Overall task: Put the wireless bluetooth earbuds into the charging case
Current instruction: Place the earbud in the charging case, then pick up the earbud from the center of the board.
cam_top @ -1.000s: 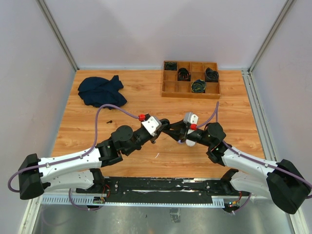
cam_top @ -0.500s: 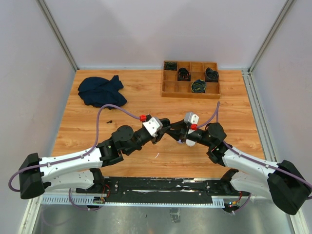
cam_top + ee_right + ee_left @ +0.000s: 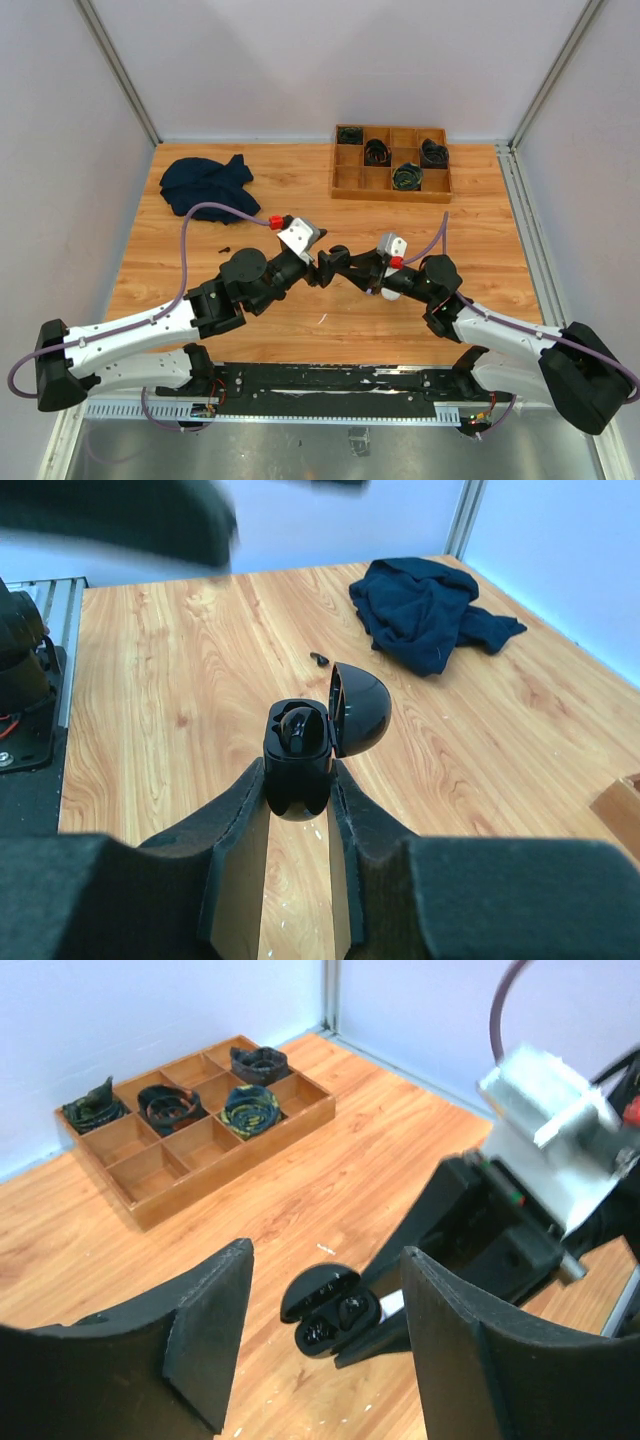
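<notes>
My right gripper [image 3: 298, 776] is shut on a black charging case [image 3: 300, 755], held off the table with its lid [image 3: 362, 710] swung open to the right. A black earbud [image 3: 297, 730] sits in the case. In the left wrist view the same case [image 3: 330, 1312] shows one dark earbud [image 3: 352, 1310] seated beside an empty well. My left gripper [image 3: 325, 1257] stands open a little short of the case, with nothing between its fingers. In the top view both grippers meet at mid-table, left [image 3: 322, 266] and right [image 3: 347, 264].
A wooden compartment tray [image 3: 390, 196] with rolled-up dark cloths stands at the back right. A dark blue cloth [image 3: 208, 186] lies at the back left. A tiny black piece [image 3: 224, 249] lies on the wood near the cloth.
My left gripper has opened. The right gripper keeps its hold on the case in the same place.
</notes>
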Robot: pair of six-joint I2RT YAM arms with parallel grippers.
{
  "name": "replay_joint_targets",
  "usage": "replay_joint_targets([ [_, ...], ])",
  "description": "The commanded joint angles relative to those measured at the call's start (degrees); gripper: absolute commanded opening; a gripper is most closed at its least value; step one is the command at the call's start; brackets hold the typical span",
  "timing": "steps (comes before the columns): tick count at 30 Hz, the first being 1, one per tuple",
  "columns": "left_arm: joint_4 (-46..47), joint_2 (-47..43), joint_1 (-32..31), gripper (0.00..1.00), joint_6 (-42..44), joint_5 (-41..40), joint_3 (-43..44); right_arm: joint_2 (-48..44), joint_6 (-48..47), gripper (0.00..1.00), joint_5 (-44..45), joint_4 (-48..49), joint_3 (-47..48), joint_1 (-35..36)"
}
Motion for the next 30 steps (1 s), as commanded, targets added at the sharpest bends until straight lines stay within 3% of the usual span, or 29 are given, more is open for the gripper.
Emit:
replay_joint_targets([
  [1,-7.4,-2.1,-0.5,0.68,-6.0,-6.1,4.8,1.2,0.7,0.05,1.8,5.6,-1.9,-0.9],
  [4,-10.9,-2.5,0.9,0.70,-8.7,-7.7,5.7,1.7,0.2,0.05,2.1,6.3,-2.4,-1.0],
  [12,-21.7,-1.9,12.3,0.75,-17.7,-7.0,5.3,2.3,-0.8,0.05,2.2,8.0,-4.0,-1.0],
  [23,-27.8,3.3,33.6,0.75,-24.3,-2.2,0.0,6.8,-0.1,0.05,4.8,19.5,-9.2,-1.1],
  [30,-26.5,10.4,47.4,0.75,-22.9,4.9,-0.3,5.5,-1.8,0.05,6.3,17.2,-9.6,-1.1],
])
